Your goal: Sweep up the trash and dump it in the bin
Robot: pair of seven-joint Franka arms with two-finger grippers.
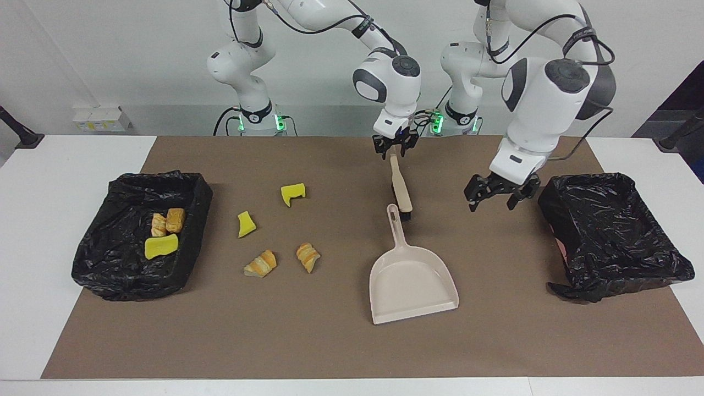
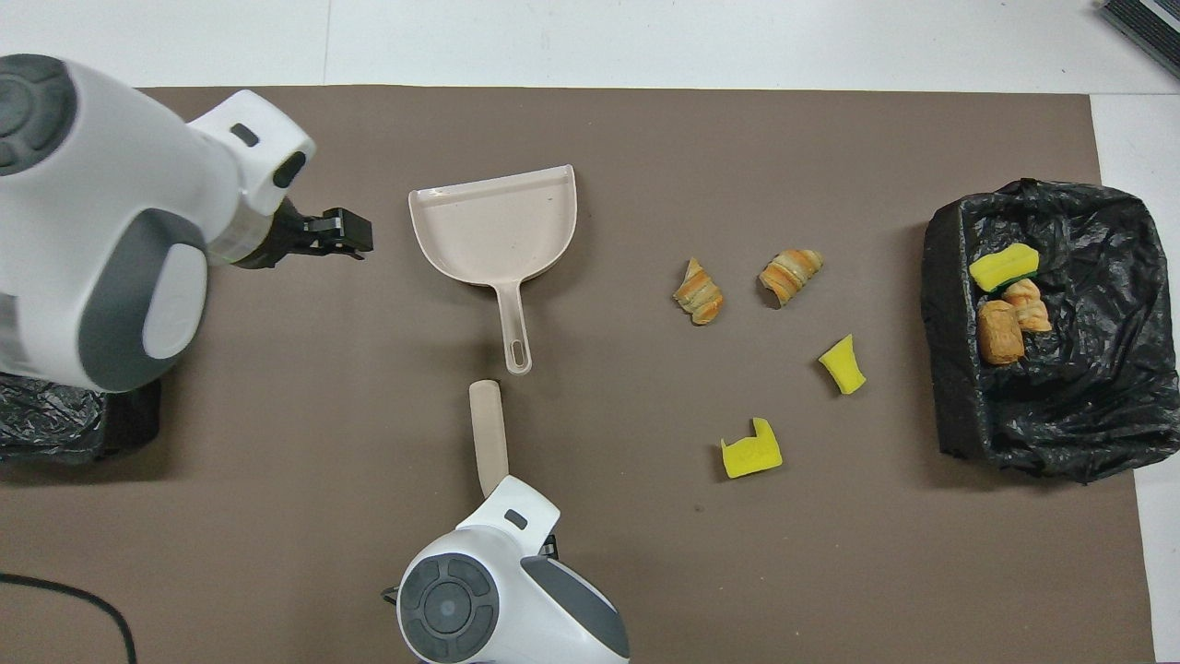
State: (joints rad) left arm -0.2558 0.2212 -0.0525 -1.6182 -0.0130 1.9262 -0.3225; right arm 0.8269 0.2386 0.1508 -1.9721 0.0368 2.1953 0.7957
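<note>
The right gripper (image 1: 394, 148) hangs wrist-down over the handle end of the beige long-handled brush (image 1: 401, 187), its fingers set either side of the handle; whether they grip it cannot be told. The left gripper (image 1: 495, 192) hovers with jaws apart over the brown mat (image 1: 341, 341), between the beige plastic dustpan (image 1: 412, 283) and the empty black-lined bin (image 1: 610, 231). Four yellow and tan trash scraps (image 1: 261, 264) lie on the mat beside the dustpan, three more inside the other black-lined bin (image 1: 110, 264).

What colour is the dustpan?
Pale beige-pink, plain; the dustpan shows best in the overhead view.
</note>
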